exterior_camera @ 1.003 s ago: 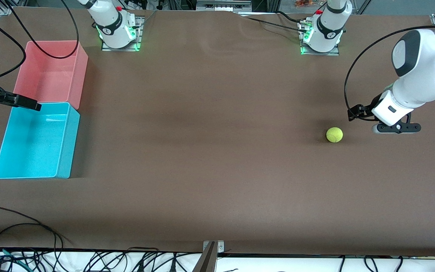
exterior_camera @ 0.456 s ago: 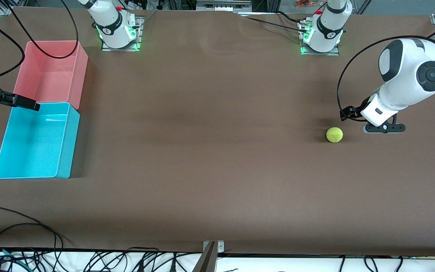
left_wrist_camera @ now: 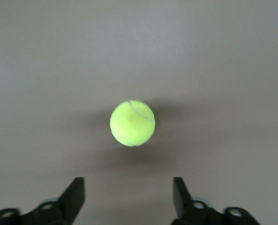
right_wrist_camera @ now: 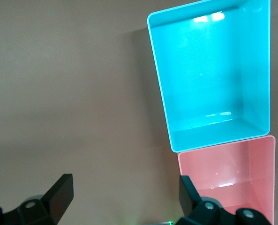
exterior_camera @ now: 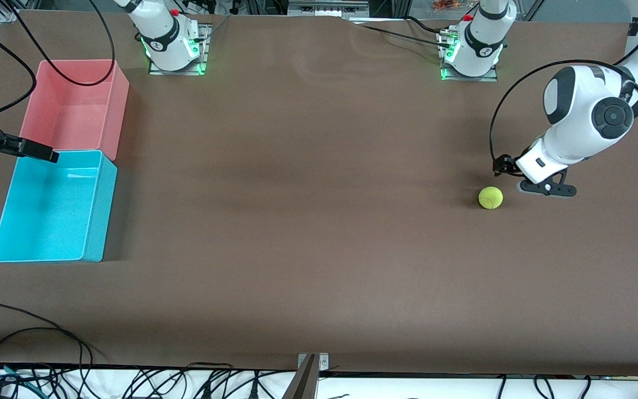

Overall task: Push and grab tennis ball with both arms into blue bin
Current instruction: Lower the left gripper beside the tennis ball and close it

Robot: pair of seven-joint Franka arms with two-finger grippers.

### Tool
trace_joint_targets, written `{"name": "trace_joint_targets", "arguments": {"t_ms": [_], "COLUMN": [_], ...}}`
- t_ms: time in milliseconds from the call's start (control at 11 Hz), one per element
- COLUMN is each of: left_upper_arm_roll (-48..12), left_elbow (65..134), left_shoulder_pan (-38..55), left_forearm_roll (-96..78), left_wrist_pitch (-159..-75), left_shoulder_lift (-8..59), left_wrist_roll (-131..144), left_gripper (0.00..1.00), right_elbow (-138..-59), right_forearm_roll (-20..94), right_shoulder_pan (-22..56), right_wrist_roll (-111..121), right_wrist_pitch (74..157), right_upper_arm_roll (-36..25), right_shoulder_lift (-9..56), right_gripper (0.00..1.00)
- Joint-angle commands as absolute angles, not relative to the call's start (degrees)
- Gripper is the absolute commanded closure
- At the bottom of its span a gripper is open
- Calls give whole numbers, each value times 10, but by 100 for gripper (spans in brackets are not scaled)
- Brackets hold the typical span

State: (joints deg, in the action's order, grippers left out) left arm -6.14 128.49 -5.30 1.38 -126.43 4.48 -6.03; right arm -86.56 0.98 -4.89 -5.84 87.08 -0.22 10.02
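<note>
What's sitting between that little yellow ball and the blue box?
Nothing: between the tennis ball and the blue bin the front view shows only bare brown table.

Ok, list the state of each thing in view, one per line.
tennis ball: on the table, untouched, ahead of the left gripper's open fingers.
left gripper: open, still well above the table near the ball.
right gripper: open, waiting by the bins.
blue bin: upright, empty.
pink bin: upright, empty.

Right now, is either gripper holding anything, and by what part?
Nothing is held. The left gripper is open near the tennis ball; the right gripper is open.
</note>
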Motion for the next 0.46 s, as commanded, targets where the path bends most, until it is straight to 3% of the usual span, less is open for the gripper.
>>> {"name": "trace_joint_targets", "arguments": {"t_ms": [0,182,365], "left_upper_arm_roll": [-63,-63,-63], "left_elbow": [1310,1310,1310], "left_shoulder_pan": [-65,-75,-82], "left_forearm_roll": [27,26,26], "left_wrist_pitch": [-1273,-1274,-1276], "left_shoulder_lift": [44,47,53], "left_wrist_roll": [-238,-347,-418], "left_gripper": [52,82,86], "right_elbow": [-854,-854,-855], "right_forearm_roll": [21,21,21], "right_shoulder_pan": [-54,-60,-60], "right_wrist_roll": [-34,-34,-34], "right_wrist_pitch": [860,860,860], "right_upper_arm_roll": [-3,-3,-2], "right_shoulder_lift": [104,104,104], "right_gripper": [0,0,0]}}
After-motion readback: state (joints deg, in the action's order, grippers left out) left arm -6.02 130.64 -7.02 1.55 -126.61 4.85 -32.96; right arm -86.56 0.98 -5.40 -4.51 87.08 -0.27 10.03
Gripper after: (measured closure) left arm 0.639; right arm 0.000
